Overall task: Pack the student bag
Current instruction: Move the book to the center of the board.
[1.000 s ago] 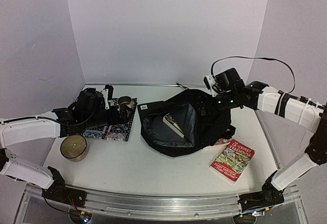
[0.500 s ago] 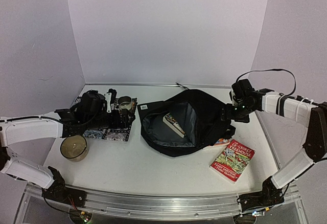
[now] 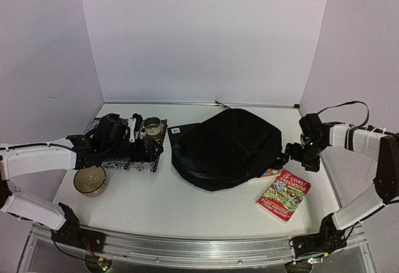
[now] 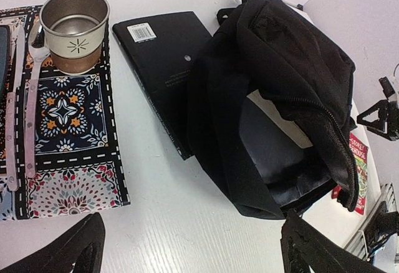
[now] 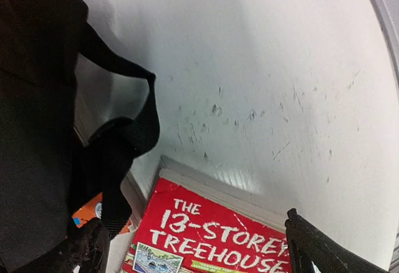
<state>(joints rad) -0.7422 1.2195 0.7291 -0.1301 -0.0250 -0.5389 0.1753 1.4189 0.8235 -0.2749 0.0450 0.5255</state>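
The student bag lies in the middle of the table, its top flap down over the opening. In the left wrist view the student bag gapes a little, showing grey lining and the pale edge of a book inside. A flat black notebook lies against its left side. A red "13-Storey Treehouse" book lies to the bag's right. My right gripper hovers open over that red book, beside a bag strap. My left gripper stands open and empty left of the bag.
A patterned placemat holds a metal cup and a spoon. A brown glass jar stands near the front left. An orange book pokes out from under the bag. Walls enclose the back and both sides.
My right gripper let go of the bag's flap, which dropped shut over the opening. The right arm swung right and down toward the red book. The left arm barely moved.
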